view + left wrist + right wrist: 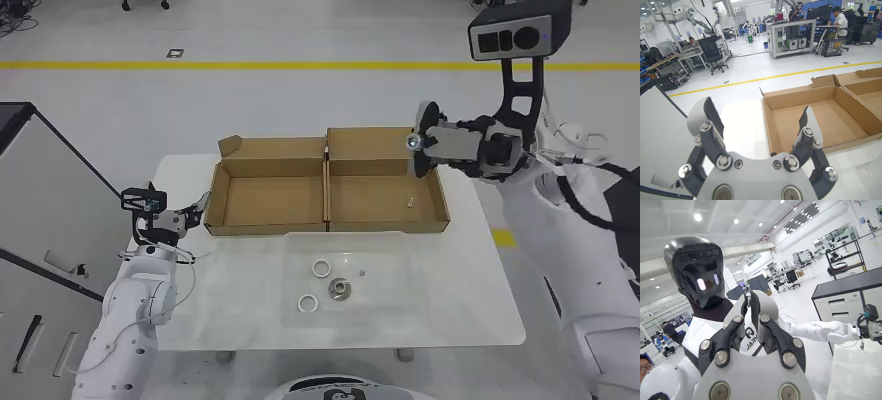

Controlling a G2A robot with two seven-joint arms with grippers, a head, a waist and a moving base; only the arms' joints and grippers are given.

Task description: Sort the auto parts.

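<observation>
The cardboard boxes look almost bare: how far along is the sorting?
Barely begun. Done: one small part lies in the right box. In hand: the right gripper is shut on a small screw above that box. Still to do: two white rings, a metal fitting and a tiny piece wait in the clear tray; the left box holds nothing, and the left gripper is open beside it.

We've got two white rings and a grey flanged part on the table, tiny screw in the right-hand box, threaded bit pinched in the right gripper.
</observation>
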